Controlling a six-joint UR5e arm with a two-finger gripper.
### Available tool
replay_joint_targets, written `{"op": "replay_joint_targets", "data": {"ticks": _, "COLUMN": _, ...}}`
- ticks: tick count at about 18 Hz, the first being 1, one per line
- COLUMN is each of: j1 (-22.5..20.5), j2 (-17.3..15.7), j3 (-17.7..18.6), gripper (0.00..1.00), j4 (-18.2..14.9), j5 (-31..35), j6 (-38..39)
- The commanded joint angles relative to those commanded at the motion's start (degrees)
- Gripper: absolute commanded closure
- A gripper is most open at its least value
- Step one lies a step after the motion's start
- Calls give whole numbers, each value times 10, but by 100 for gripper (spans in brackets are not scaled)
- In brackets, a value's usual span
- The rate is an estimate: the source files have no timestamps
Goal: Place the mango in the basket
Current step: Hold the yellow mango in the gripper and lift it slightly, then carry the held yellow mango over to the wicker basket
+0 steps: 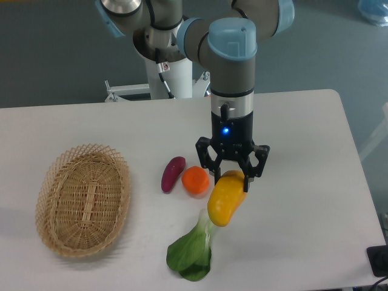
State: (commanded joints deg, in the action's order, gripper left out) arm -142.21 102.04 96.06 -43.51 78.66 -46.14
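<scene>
The yellow-orange mango (225, 200) hangs tilted between my fingers, its upper end in the jaws and its lower end over the stalk of a leafy green. My gripper (231, 180) points down at a tilt and is shut on the mango's top, right of the table's middle. The mango is lifted well off the table. The oval wicker basket (45, 200) lies at the left of the table, far left of the gripper, with nothing in it.
A round orange fruit (195, 180) and a small purple eggplant (172, 173) lie just left of the gripper. A green bok choy (191, 254) lies below the mango near the front edge. A black object (379, 260) sits at the right front corner.
</scene>
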Motion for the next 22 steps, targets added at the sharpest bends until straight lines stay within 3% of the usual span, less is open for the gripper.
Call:
{"op": "replay_joint_targets", "data": {"ticks": 10, "j1": 10, "j2": -1, "j3": 3, "gripper": 44, "j4": 0, "j5": 4, "j6": 12}}
{"op": "replay_joint_targets", "data": {"ticks": 19, "j1": 119, "j2": 18, "j3": 19, "gripper": 44, "j4": 0, "j5": 106, "j6": 113}}
{"op": "replay_joint_targets", "data": {"ticks": 22, "j1": 179, "j2": 22, "j3": 42, "gripper": 44, "j4": 2, "j5": 138, "j6": 131}}
